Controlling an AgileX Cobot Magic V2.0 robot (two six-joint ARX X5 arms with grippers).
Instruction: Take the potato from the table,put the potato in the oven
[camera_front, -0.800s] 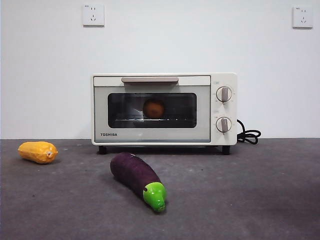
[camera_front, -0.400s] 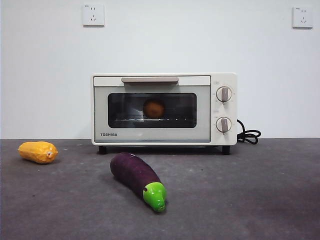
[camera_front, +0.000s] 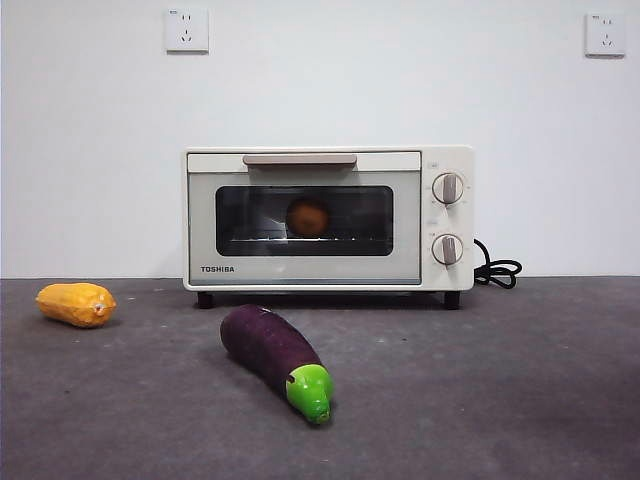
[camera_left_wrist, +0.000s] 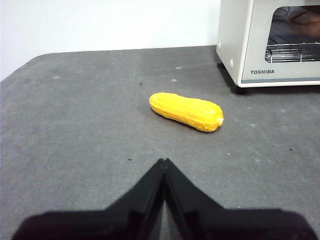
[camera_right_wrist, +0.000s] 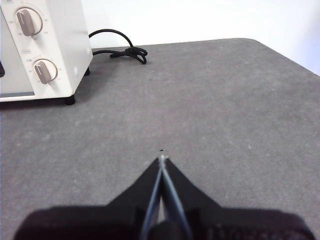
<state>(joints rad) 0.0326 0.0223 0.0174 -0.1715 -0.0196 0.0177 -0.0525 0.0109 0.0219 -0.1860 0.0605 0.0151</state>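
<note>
The potato (camera_front: 308, 216) sits inside the oven (camera_front: 328, 218), and its door is closed. Both arms wait over the bench (camera_front: 500, 380): the left end effector (camera_left_wrist: 164, 161) and the right end effector (camera_right_wrist: 161, 158) are pressed together, holding nothing.

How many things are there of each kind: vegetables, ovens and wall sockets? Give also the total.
Vegetables: 3 (potato inside the oven, eggplant, yellow ribbed vegetable)
Ovens: 1 (oven)
Wall sockets: 2 (left socket, right socket)
Total: 6

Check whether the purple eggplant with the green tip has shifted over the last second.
No. The purple eggplant with the green tip lies at the same spot in front of the cream-white toaster oven, green end nearest the camera.
</note>
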